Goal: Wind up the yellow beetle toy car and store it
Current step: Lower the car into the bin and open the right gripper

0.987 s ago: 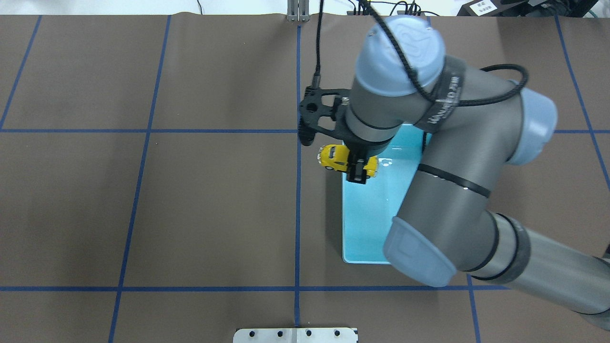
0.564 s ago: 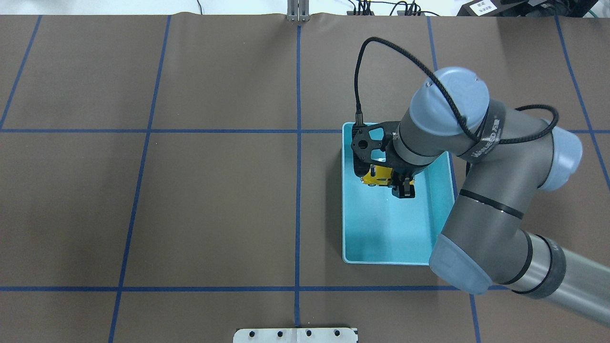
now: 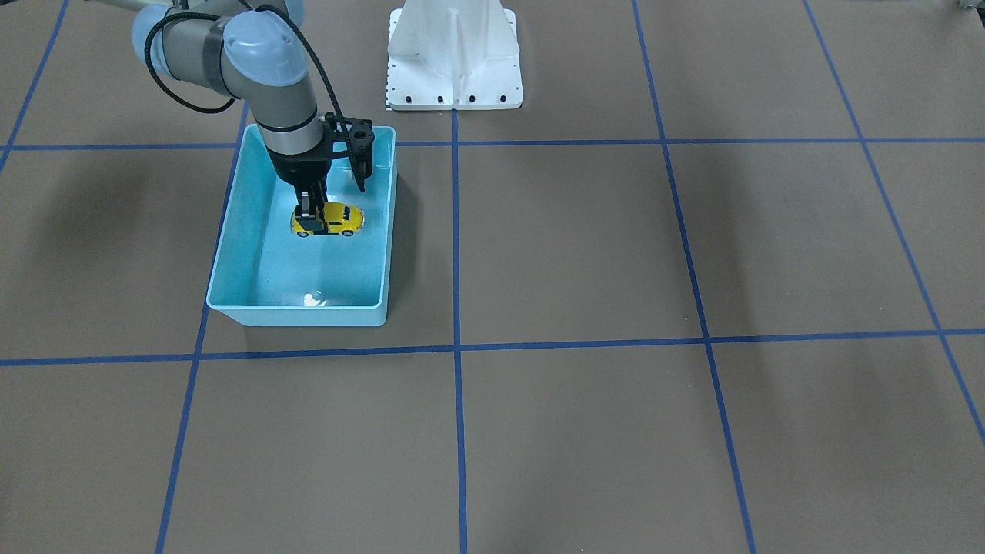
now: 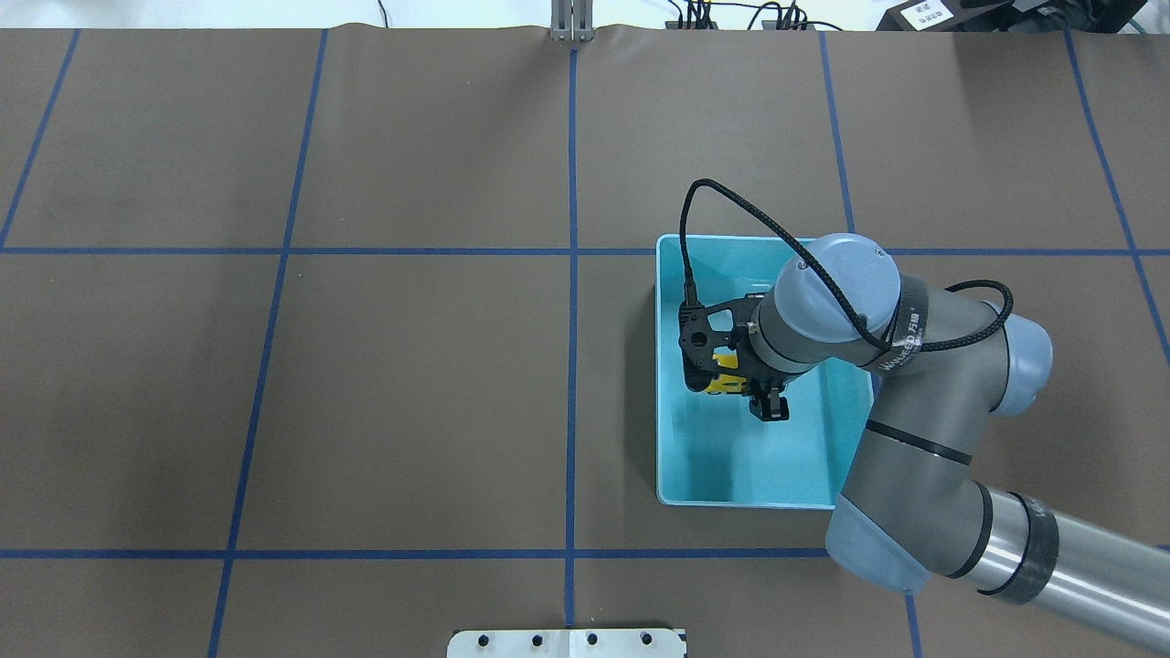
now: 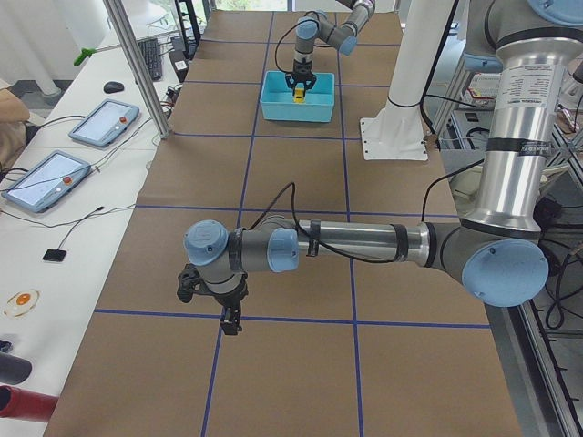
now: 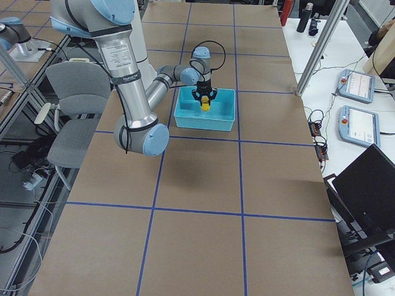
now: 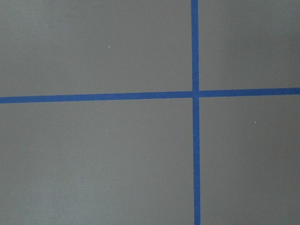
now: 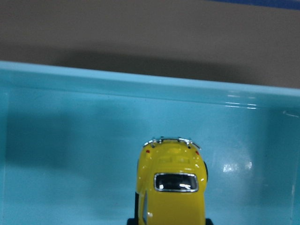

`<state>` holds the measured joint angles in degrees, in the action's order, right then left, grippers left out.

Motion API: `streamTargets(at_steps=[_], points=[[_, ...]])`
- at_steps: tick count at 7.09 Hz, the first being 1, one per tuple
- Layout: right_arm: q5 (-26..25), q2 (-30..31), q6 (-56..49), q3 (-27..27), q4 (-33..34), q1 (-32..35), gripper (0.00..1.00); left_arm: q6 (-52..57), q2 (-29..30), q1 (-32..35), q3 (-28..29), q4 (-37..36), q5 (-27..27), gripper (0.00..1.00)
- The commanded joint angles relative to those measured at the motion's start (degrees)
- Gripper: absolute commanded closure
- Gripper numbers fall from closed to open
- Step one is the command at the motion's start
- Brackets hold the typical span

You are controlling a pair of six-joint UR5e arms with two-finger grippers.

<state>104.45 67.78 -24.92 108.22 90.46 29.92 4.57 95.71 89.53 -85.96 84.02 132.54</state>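
Observation:
The yellow beetle toy car (image 3: pixel 332 220) is inside the light-blue bin (image 3: pixel 296 314), low over its floor. My right gripper (image 3: pixel 310 219) points straight down and is shut on the car's body. From overhead the wrist hides most of the car (image 4: pixel 725 382) in the bin (image 4: pixel 731 501). The right wrist view shows the car's yellow roof and dark window (image 8: pixel 172 187) below the bin wall (image 8: pixel 93 84). My left gripper (image 5: pixel 228 320) hangs over the mat far from the bin; I cannot tell whether it is open or shut.
The brown mat carries a blue tape grid (image 7: pixel 195 93). A white robot mount (image 3: pixel 454 58) stands by the bin's near side. Tablets (image 5: pixel 102 123) lie on a side table; a laptop (image 6: pixel 370 185) and a chair (image 6: pixel 77 92) flank the table.
The right arm carried the car from over the bin's far left corner into the bin and lowered it toward the floor, still gripped.

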Motion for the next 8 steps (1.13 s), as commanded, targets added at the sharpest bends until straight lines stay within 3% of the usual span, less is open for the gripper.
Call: streamTargets(at_steps=[1,2,3,4,7,8], points=[[0.3,1.2,0.2,-0.6,-1.0,-0.1,1.00,0.0,0.0,0.0,0.0,0.0,0.0,0.00],[0.4,1.0,0.2,-1.3,-1.1,-0.7,1.00,0.0,0.0,0.0,0.0,0.0,0.0,0.00],[0.3,0.6,0.8,-2.0,-1.1,-1.5,0.22,0.0,0.0,-0.1,0.0,0.0,0.0,0.00],[0.5,0.4,0.8,-2.0,-1.2,-1.6,0.00,0.0,0.0,0.0,0.0,-0.1,0.0,0.00],[1.1,0.9,0.8,0.7,-1.2,-0.5,0.00,0.0,0.0,0.0,0.0,0.0,0.0,0.00],[4.6,1.0,0.9,2.7,-1.1,2.6,0.00,0.0,0.0,0.0,0.0,0.0,0.0,0.00]])
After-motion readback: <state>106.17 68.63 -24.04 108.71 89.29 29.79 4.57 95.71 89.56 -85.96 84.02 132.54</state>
